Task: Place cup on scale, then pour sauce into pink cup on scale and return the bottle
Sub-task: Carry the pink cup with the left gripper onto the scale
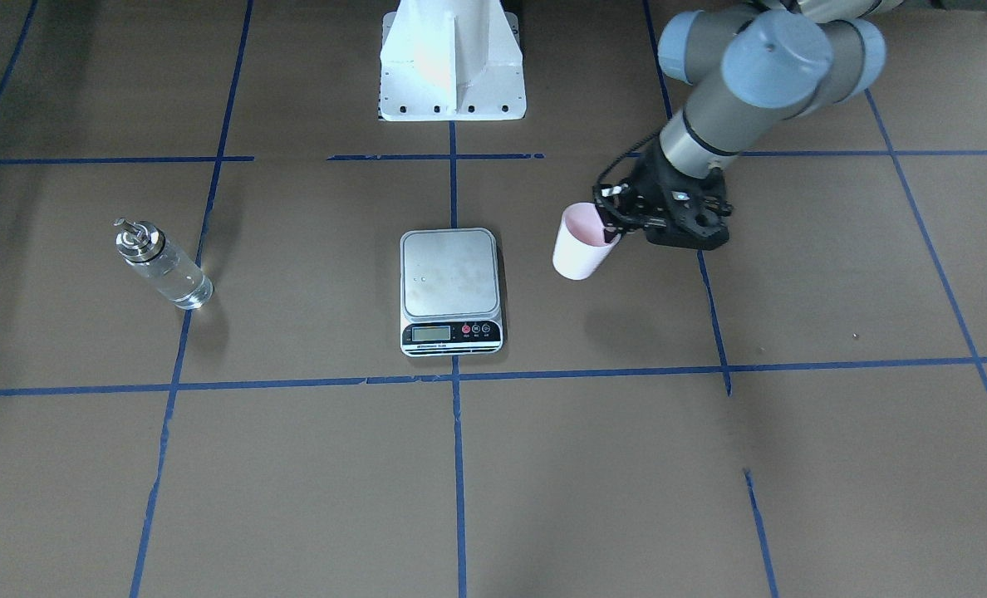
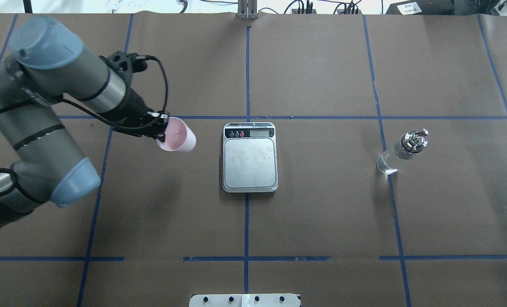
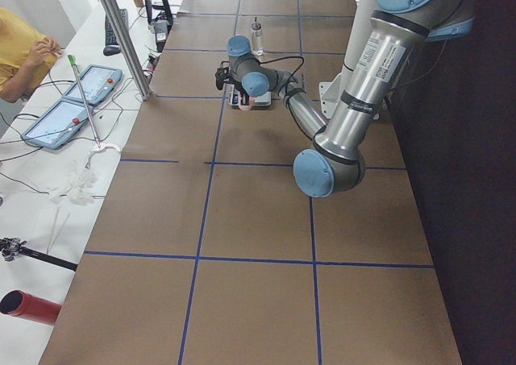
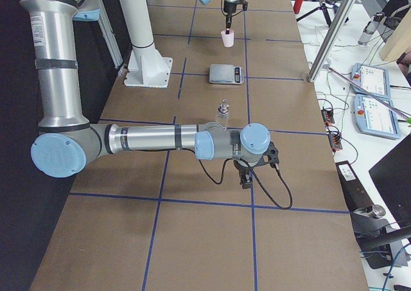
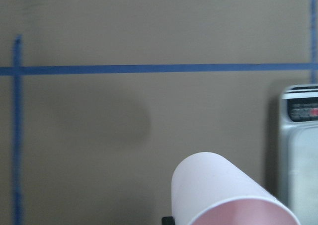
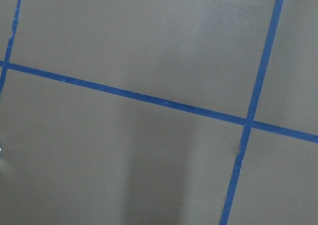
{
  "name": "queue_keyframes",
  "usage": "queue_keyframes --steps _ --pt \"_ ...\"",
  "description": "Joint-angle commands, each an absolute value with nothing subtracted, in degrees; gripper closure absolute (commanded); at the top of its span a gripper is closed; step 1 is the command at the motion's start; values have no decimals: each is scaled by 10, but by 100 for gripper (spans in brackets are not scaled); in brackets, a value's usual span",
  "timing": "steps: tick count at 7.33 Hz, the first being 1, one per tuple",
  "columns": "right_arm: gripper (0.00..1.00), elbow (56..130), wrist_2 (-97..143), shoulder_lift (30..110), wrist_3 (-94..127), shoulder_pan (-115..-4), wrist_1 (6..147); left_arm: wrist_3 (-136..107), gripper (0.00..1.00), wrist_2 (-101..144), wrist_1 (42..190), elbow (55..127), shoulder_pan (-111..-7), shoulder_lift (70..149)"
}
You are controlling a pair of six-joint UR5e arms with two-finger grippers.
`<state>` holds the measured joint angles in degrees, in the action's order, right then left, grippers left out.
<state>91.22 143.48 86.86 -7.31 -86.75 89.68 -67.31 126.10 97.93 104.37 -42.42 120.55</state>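
My left gripper (image 1: 614, 223) (image 2: 163, 129) is shut on the rim of the pale pink cup (image 1: 581, 245) (image 2: 179, 136), one finger inside it. The cup hangs above the table, its shadow below it, off to the scale's side and apart from it. In the left wrist view the cup (image 5: 223, 190) fills the bottom edge. The silver scale (image 1: 449, 278) (image 2: 250, 162) (image 5: 300, 160) stands mid-table with nothing on its platform. The glass bottle (image 1: 161, 266) (image 2: 400, 155) with clear sauce stands upright on the far side of the scale. My right gripper (image 4: 247, 175) points down at bare table; I cannot tell its state.
The white robot base (image 1: 452, 66) stands behind the scale. Blue tape lines (image 2: 247, 85) grid the brown table. A person (image 3: 20, 51) and tablets (image 3: 89, 83) are at a side bench beyond the table's edge, with a metal pole (image 4: 334, 27) near it.
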Motion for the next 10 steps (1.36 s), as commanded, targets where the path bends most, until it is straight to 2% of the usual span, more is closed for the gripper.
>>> queue_keyframes --steps 1,3,8,10 --pt "0 913 1435 867 -72 -867 896 -749 100 1177 976 985 -347 1302" --pt "0 914 1435 867 -72 -867 896 -749 100 1171 976 898 -337 1366" --pt "0 917 1435 867 -72 -867 896 -749 100 1142 972 894 -316 1361" --pt "0 916 1435 867 -72 -867 896 -749 96 1142 971 894 -317 1360"
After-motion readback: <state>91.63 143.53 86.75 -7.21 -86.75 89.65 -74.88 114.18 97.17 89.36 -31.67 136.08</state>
